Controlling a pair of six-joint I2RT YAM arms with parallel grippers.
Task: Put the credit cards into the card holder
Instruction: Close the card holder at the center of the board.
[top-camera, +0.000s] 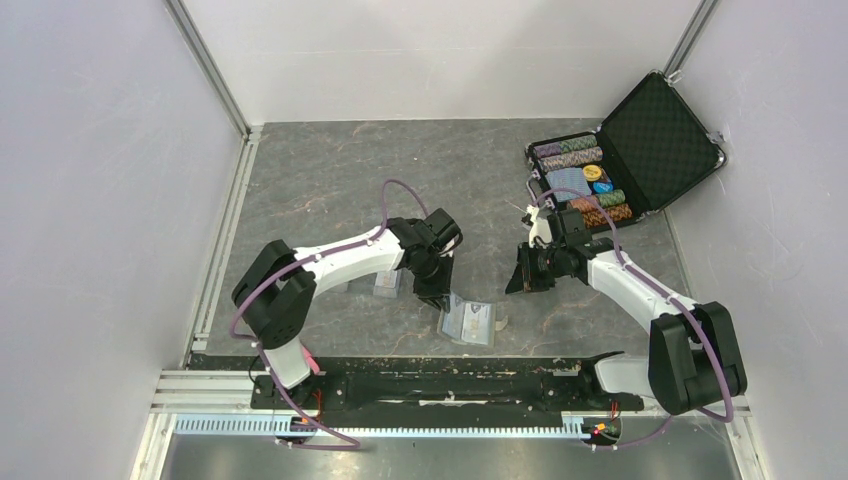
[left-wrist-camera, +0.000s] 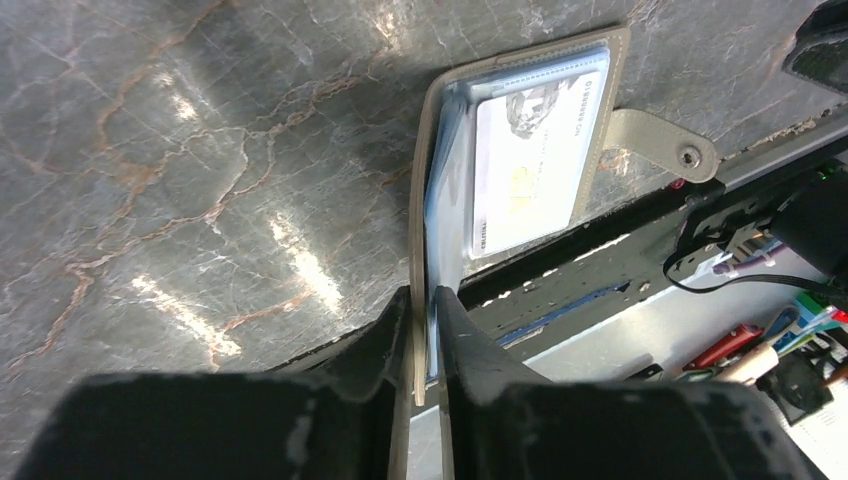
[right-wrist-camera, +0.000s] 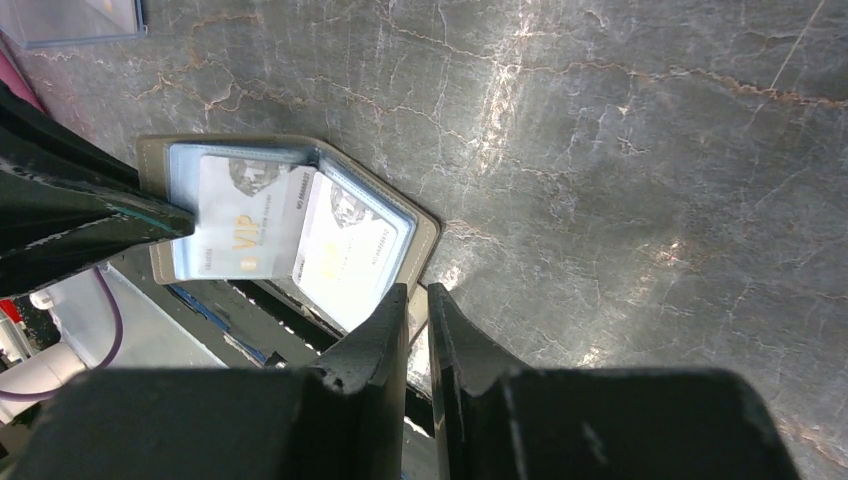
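Observation:
The olive-tan card holder (top-camera: 468, 322) lies open near the table's front edge. In the right wrist view, the card holder (right-wrist-camera: 160, 160) shows two whitish credit cards in its pale blue pockets: one on the left half (right-wrist-camera: 240, 215) and one on the right half (right-wrist-camera: 345, 250). My left gripper (top-camera: 437, 297) is shut on the holder's left flap, with the flap edge between its jaws (left-wrist-camera: 428, 295). The left wrist view shows a card (left-wrist-camera: 525, 165) in the pocket and the snap tab (left-wrist-camera: 665, 147). My right gripper (top-camera: 522, 277) is shut and empty, just right of the holder (right-wrist-camera: 418, 292).
An open black poker-chip case (top-camera: 625, 150) stands at the back right. A clear plastic card case (top-camera: 386, 283) lies under the left arm and also shows in the right wrist view (right-wrist-camera: 70, 15). The black base rail (top-camera: 440, 385) runs along the near edge.

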